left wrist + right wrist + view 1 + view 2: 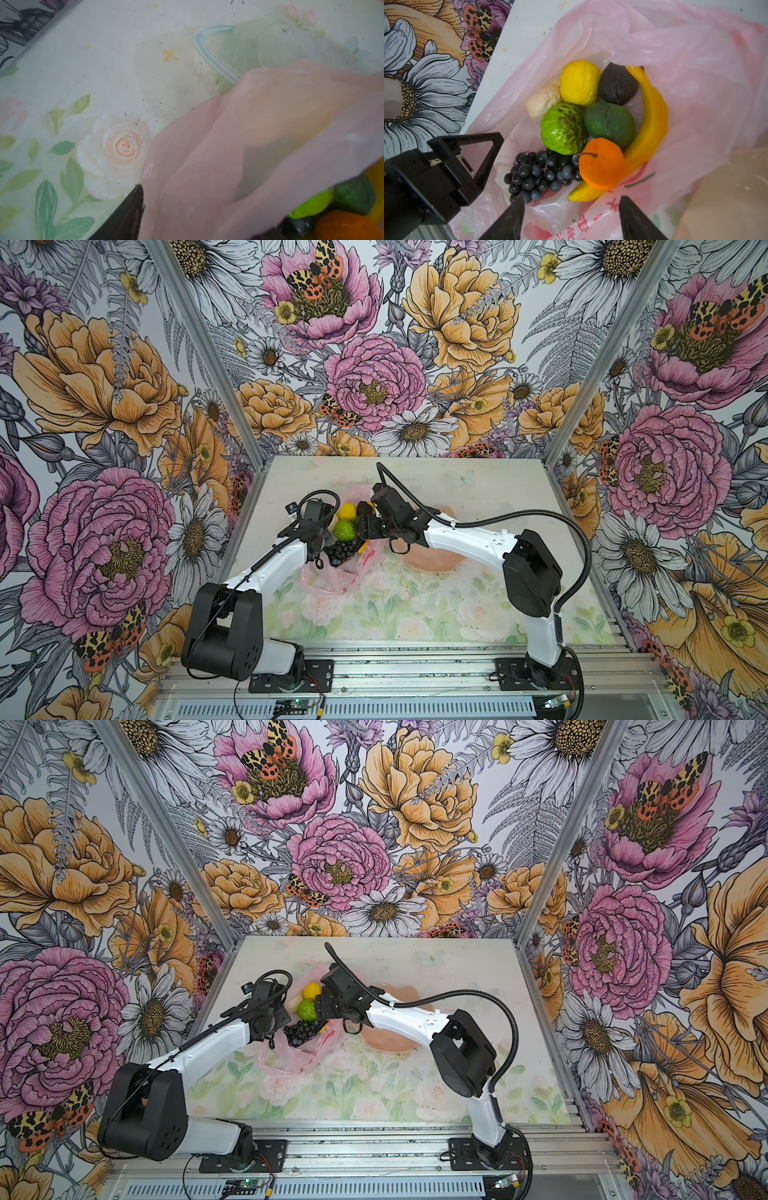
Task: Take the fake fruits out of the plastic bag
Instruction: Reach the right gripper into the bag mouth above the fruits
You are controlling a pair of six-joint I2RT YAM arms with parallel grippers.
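The plastic bag [332,578] is lying crumpled on the table [457,614], at about 10 o'clock from the table's middle. Its thin pink film with red print is gaping open upward. The fake fruits [345,531] are all sitting inside it in one tight cluster. The bumpy green lime [563,128] is pressing against the lemon [579,82], the grape bunch [542,174] and the dark green avocado [609,124]. The orange [602,164] is resting against the banana [652,124], and the beige lumpy piece [544,99] is nestling beside the lemon. In both top views the lemon is showing at 12 o'clock of the lime and the grape bunch at 6 o'clock. A peach dish [432,562] is sitting just beside the bag, at its 3 o'clock.

Both arms are reaching in from the near rail with elbows bent, meeting over the bag. The right gripper [571,207] is hanging above the opening, at 3 o'clock of the lime, its jaws standing wide apart and gripping nothing. The left gripper [473,160] is sitting at the bag's rim at 9 o'clock. Film is draping over one of its fingers [133,207], but whether the jaws are pinching that film is not showing.
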